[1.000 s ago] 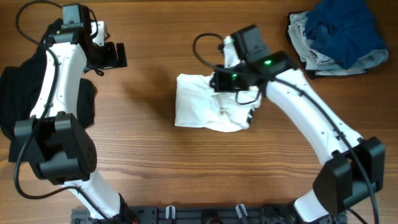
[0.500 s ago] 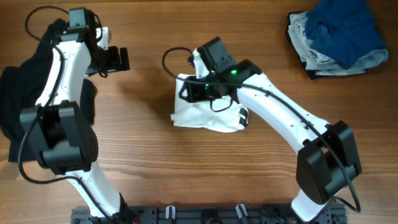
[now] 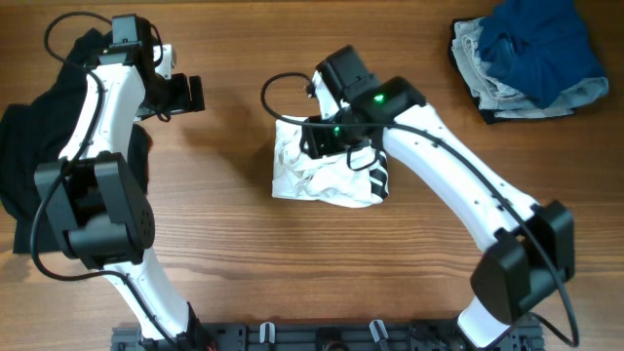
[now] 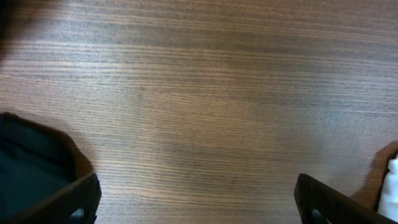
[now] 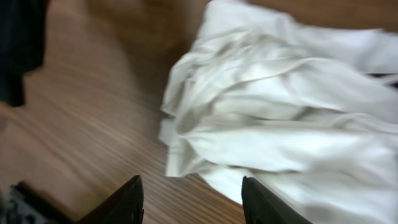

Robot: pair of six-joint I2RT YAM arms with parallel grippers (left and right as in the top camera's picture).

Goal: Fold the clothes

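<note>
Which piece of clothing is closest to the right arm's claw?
The central white garment, directly beneath the right gripper; the black garment lies at the left edge, the blue pile in the far right corner.

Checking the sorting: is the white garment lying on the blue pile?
No, the white garment lies in the middle, well apart from the blue pile in the corner.

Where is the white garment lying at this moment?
In the overhead view the white garment lies crumpled near the middle of the table, just under the right pincer; the black garment is far off at the left edge.
</note>
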